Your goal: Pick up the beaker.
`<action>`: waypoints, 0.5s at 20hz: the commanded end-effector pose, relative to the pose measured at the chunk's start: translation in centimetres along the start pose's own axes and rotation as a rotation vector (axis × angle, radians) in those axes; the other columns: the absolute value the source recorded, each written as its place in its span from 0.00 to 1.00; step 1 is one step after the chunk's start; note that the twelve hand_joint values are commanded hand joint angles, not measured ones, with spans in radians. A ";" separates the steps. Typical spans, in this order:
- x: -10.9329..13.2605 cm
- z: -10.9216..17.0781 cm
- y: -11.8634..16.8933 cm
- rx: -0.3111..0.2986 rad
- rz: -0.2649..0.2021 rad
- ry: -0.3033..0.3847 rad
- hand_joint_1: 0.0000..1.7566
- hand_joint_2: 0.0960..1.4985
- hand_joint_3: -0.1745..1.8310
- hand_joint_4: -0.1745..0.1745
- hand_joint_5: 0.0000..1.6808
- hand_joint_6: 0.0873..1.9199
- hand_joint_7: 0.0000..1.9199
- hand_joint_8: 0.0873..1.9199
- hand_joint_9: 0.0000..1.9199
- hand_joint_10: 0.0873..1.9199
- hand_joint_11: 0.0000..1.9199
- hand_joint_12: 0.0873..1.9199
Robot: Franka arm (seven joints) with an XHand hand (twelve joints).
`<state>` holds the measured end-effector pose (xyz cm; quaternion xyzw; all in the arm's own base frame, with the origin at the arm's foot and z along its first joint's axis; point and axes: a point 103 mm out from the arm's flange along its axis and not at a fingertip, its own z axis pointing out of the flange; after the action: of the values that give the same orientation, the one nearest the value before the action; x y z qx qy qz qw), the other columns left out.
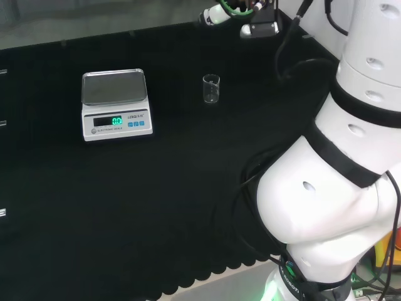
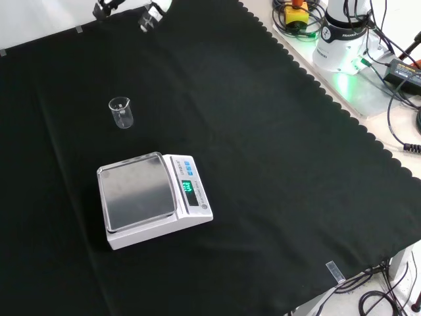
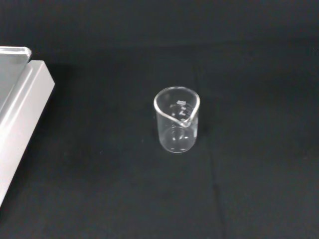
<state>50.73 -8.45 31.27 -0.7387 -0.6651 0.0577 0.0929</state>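
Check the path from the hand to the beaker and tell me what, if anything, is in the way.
Nothing visible blocks it. The small clear glass beaker stands upright and alone on the black cloth. The white digital scale with a steel pan sits apart, off to one side. The wrist view looks straight at the beaker across bare cloth.

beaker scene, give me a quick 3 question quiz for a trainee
1. True or false: the glass beaker lies on its side on the black cloth.
2. Multiple choice: what rests on the digital scale's steel pan? A) the beaker B) a flask C) nothing
3. Short answer: in the front view, is the beaker nearer or farther off than the scale?

Key
1. False: it stands upright, as the wrist view shows, and looks empty.
2. C: the pan is bare, and the beaker stands apart from the scale.
3. Farther off, higher in that view.
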 end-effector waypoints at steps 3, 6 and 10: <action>1.1 3.5 4.2 0.030 -0.028 0.062 0.14 0.65 0.21 0.18 0.15 0.00 0.05 0.37 0.13 0.44 0.11 0.74; 1.2 4.4 4.9 0.051 -0.036 0.073 0.15 0.65 0.21 0.18 0.15 0.00 0.06 0.37 0.13 0.44 0.11 0.74; 1.5 5.5 5.6 0.076 -0.035 0.072 0.15 0.65 0.21 0.18 0.15 0.00 0.06 0.37 0.13 0.43 0.12 0.74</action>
<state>54.38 -7.68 25.96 -0.7287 -0.6698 0.0550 0.1320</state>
